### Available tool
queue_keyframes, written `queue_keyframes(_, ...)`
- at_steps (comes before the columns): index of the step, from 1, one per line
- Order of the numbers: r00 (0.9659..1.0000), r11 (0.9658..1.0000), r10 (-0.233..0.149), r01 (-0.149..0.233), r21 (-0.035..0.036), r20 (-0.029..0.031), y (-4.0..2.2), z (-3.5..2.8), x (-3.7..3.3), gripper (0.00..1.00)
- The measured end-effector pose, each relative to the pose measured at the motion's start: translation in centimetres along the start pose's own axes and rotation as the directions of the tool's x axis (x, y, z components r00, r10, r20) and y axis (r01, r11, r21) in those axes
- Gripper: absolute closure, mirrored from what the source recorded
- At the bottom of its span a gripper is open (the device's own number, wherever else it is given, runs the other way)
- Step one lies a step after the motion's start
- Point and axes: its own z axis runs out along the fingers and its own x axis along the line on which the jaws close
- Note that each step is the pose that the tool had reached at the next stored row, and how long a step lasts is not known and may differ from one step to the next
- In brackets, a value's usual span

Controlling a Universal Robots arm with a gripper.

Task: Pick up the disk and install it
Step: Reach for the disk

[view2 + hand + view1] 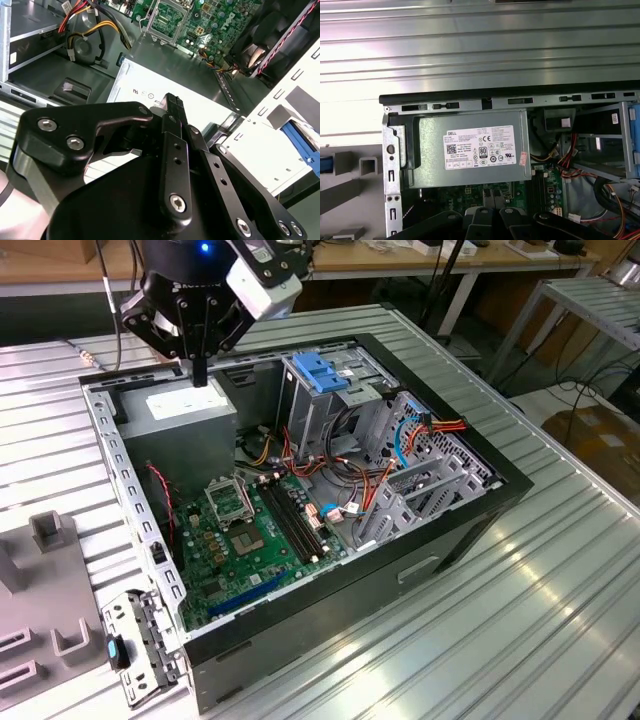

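Hand (200, 370), clenched on nothing, hung above the power supply (185, 410) inside the open computer case (330, 610) on the counter (540, 620), likely narrowed to clear the walls

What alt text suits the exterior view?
A black robot gripper, shut and empty, hangs over the grey metal power supply in an open black computer case on a ribbed metal table; a blue plastic bracket tops the grey drive cage.

Ribbed metal table (560, 620), open computer case (300, 640), grey fixture (45, 530)
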Motion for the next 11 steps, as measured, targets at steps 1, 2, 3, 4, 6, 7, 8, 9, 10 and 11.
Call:
queue_keyframes(1, 1.0, 1.0, 0.0, 0.0, 0.0, -0.0001, 0.0, 0.0, 0.01, 0.89)
queue_keyframes(2, 1.0, 1.0, 0.0, 0.0, 0.0, 0.0, -0.01, 0.0, 0.07, 0.89)
queue_keyframes(3, 1.0, 1.0, 0.0, 0.0, 0.0001, -0.0001, -0.01, -0.01, 0.1, 0.89)
queue_keyframes(4, 1.0, 1.0, 0.0, 0.0, 0.0, 0.0, -0.01, -0.01, 0.13, 0.89)
queue_keyframes(6, 1.0, 1.0, 0.0, 0.0, 0.0001, -0.0001, -0.01, -0.01, 0.18, 0.89)
queue_keyframes(7, 1.0, 1.0, 0.0, 0.0, 0.0, 0.0, -0.01, 0.0, 0.2, 0.89)
queue_keyframes(8, 1.0, 1.0, 0.0, 0.0, 0.0, 0.0, -0.02, -0.01, 0.22, 0.89)
queue_keyframes(9, 1.0, 1.0, 0.0, 0.0, 0.0, 0.0, -0.02, -0.01, 0.24, 0.89)
queue_keyframes(10, 1.0, 1.0, 0.0, 0.0, 0.0001, -0.0001, -0.02, -0.01, 0.28, 0.89)
queue_keyframes(11, 1.0, 1.0, 0.0, 0.0, 0.0, -0.0001, -0.02, -0.01, 0.3, 0.89)
